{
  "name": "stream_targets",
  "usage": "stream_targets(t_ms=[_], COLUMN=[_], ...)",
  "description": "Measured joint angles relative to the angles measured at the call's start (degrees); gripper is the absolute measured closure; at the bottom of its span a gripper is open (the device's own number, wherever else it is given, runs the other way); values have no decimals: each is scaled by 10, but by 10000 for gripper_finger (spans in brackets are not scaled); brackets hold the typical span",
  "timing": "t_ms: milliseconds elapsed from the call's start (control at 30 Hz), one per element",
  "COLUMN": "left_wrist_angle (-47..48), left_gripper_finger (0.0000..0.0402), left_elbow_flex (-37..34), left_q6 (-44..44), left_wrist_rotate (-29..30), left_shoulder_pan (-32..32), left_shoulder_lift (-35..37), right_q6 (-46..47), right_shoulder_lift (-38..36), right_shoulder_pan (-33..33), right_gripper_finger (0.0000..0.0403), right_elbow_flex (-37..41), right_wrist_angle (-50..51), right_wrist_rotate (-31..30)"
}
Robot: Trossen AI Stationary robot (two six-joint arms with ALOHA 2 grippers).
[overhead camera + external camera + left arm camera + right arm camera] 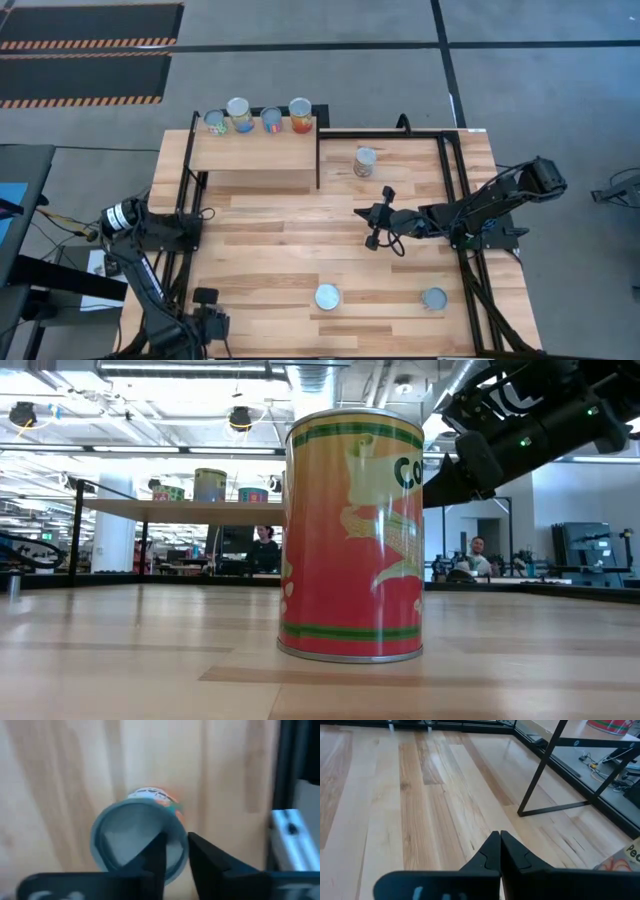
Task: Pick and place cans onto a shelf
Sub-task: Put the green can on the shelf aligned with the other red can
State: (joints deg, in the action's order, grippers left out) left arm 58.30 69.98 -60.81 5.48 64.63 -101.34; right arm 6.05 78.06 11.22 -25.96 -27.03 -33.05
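Seven cans showing in the high view: four sitting in a row along the far edge of the pale wood shelf [255, 152], three standing loose on the desk [300, 240]. One loose can [365, 161] is beside the shelf, a silver-topped can [327, 297] and a bluish-topped can [433, 299] are near the front edge. Right hand [374, 226] is hovering clenched mid-desk, grasping nothing. Left hand [175, 857] is hanging over a can top [137, 837]; fingers narrowly parted, contact hard to make out, grip cannot tell. Red-orange can [352, 535] is filling the low view, label text cut off.
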Motion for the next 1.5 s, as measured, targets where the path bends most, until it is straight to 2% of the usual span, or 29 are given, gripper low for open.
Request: stream_targets(t_ms=[133, 367, 533, 667, 767, 867, 1033, 1200, 1333, 1500], left_wrist_angle=[40, 103, 103, 97, 96, 102, 102, 112, 141, 172], left_gripper_finger=[392, 399, 400, 401, 401, 401, 401, 401, 401, 401], left_elbow_flex=[-12, -17, -17, -17, -16, -5, 55, 139, 198, 254], left_q6=[5, 51, 63, 91, 157, 259, 447, 569, 627, 671], left_wrist_rotate=[36, 106, 188, 250, 244, 214, 171, 130, 124, 96], left_shoulder_pan=[-13, -69, -140, -223, -320, -440, -622, -759, -824, -866], left_shoulder_lift=[1, 35, 126, 228, 289, 312, 284, 227, 158, 82], right_q6=[-10, -14, -16, -16, -16, -17, -16, -16, -15, -15], right_shoulder_lift=[0, 0, 0, 0, 0, 0, 0, 0, 0, 0], right_shoulder_pan=[0, 0, 0, -1, -1, -1, -1, -1, -1, 0], right_gripper_finger=[390, 390, 390, 390, 390, 390, 390, 390, 390, 390], right_elbow_flex=[0, 0, 0, 0, 0, 0, 0, 0, 0, 0], right_wrist_angle=[0, 0, 0, 0, 0, 0, 0, 2, 12, 14], right_wrist_rotate=[0, 1, 1, 1, 1, 1, 2, 2, 2, 2])
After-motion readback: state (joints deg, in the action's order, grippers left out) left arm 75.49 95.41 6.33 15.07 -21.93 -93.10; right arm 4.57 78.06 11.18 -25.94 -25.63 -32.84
